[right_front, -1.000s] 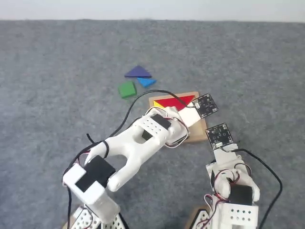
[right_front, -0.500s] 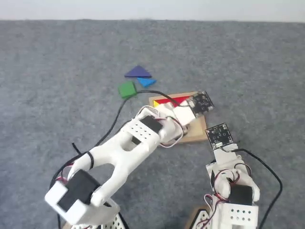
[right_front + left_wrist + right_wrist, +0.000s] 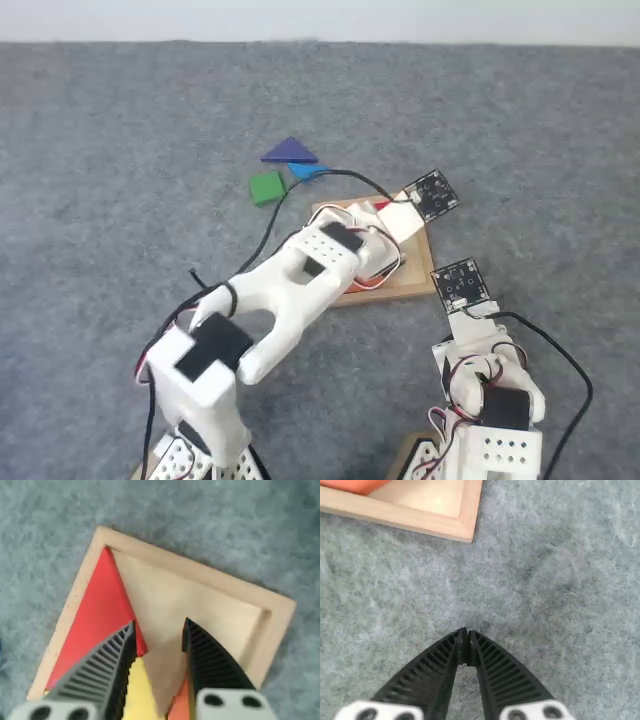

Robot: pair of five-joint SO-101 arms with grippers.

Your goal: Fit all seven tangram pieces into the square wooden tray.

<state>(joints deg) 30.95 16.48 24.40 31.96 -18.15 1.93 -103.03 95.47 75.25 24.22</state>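
The tray (image 3: pixel 410 288) lay at the middle of the table (image 3: pixel 100 150), three pieces (image 3: pixel 100 610) in it. Off its far left corner sat a square (image 3: pixel 267 187), with two triangles (image 3: pixel 290 152) just behind, toward the far edge.

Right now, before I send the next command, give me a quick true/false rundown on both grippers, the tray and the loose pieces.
1. The left gripper is open over the tray, with nothing between its fingers. True.
2. The right gripper is shut on a tangram piece. False: it is shut but empty, over the carpet beside a tray corner.
3. All seven pieces are in the tray. False: the green square, the light blue triangle and the dark blue triangle lie on the carpet outside it.
4. The red triangle lies in the tray along one wall. True.
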